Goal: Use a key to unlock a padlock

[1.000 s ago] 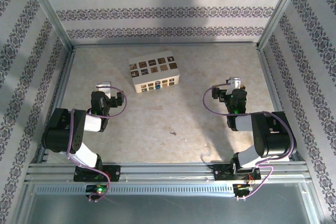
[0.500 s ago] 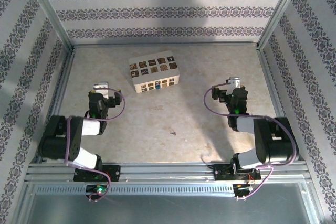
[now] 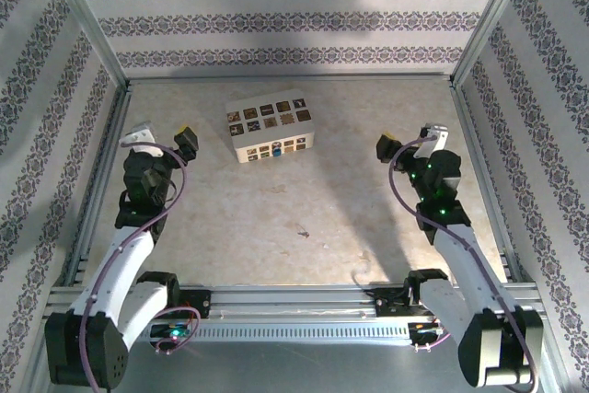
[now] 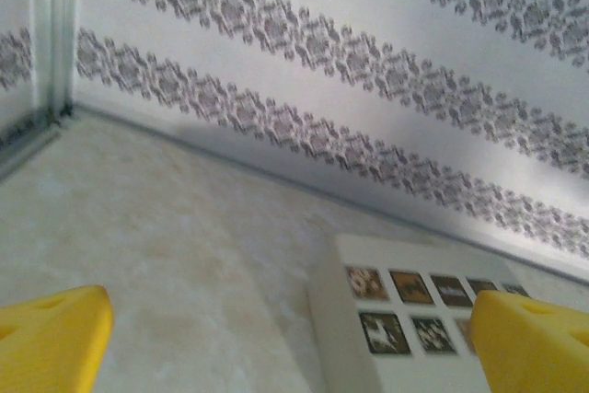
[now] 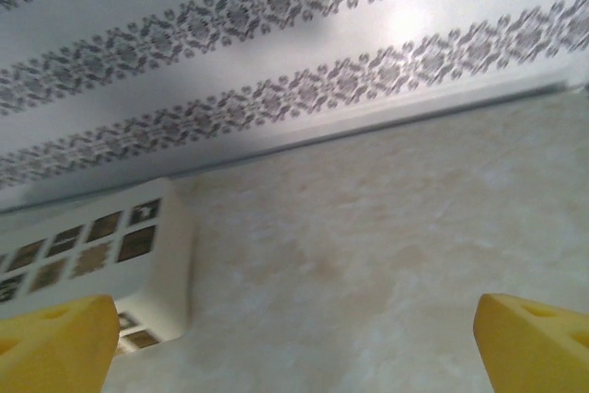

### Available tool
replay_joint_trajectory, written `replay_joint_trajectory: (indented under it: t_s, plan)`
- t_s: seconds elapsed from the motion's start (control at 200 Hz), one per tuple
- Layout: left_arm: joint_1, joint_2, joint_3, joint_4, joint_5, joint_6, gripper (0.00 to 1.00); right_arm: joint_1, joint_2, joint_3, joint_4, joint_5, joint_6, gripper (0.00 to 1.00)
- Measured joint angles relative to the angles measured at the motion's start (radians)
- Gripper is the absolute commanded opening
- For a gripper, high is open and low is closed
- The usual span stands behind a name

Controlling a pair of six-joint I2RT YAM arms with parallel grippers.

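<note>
No legible lettering, numbers or brand marks anywhere. Dark patterned squares on the cream box (image 3: 270, 125) — small pictorial motifs, too blurred in the wrist views to read as signs or words. Floral bands on the wallpaper (image 3: 276, 23) — ornament, not script.

My view of the rig: the box (image 3: 270, 132) sits behind centre on the worktop (image 3: 350, 126), with the padlock (image 3: 275, 149) at its near side. The key (image 3: 302, 231) lies nearer me, well apart. My left fingers (image 3: 187, 134) and right fingers (image 3: 387, 145) flank the box.
</note>
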State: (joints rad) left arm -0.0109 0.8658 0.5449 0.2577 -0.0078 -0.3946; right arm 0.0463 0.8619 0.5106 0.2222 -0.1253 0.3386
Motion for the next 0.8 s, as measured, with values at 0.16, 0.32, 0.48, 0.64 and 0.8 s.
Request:
replay_joint_trajectory:
  t_s: [0.16,0.32,0.48,0.64,0.8]
  plan:
    - [0.000,-0.034,0.062,-0.216,0.121,-0.084,0.99,0.061,-0.047,0.076,-0.261,-0.023,0.057,0.92]
    - [-0.001,-0.031,0.041,-0.338,0.272,-0.182,1.00,0.179,-0.043,0.158,-0.504,-0.021,0.082,0.86]
    - [-0.059,-0.022,-0.007,-0.381,0.361,-0.270,1.00,0.374,-0.006,0.214,-0.682,0.021,0.124,0.81]
    - [-0.181,-0.021,-0.091,-0.356,0.373,-0.341,1.00,0.602,0.084,0.238,-0.774,0.092,0.200,0.76]
    - [-0.229,0.025,-0.209,-0.270,0.355,-0.425,1.00,0.767,0.246,0.282,-0.832,0.130,0.251,0.70]
